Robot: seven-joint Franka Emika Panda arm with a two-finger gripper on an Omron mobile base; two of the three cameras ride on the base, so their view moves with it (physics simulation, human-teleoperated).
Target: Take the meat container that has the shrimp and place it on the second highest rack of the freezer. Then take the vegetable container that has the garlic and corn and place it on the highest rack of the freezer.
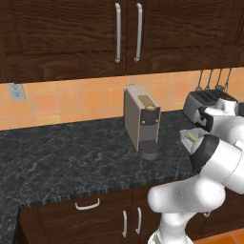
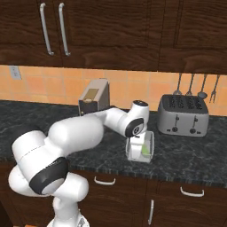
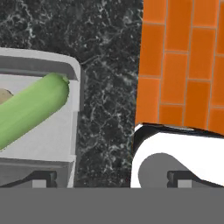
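A clear vegetable container (image 2: 142, 148) stands on the black counter (image 2: 186, 155) near its front edge, left of the toaster. In the hand view the vegetable container (image 3: 52, 144) holds a long green vegetable (image 3: 30, 109) and a tan piece at the left border. My gripper (image 3: 111, 179) hangs open just above it, jaws wide, straddling the container's right wall: one fingertip (image 3: 43, 178) over its inside, the other fingertip (image 3: 180, 177) outside past the counter's edge. Nothing is held. From the left base the container (image 1: 189, 137) is half hidden by my arm. The meat container and the freezer are out of view.
A grey coffee machine (image 1: 141, 116) stands mid-counter, left of the container. A silver toaster (image 2: 183, 115) sits to the right at the back, with utensils (image 2: 197, 88) hanging above it. Dark wall cabinets (image 1: 128, 33) overhang the counter. Orange floor tiles (image 3: 183, 61) lie beyond the counter's front edge.
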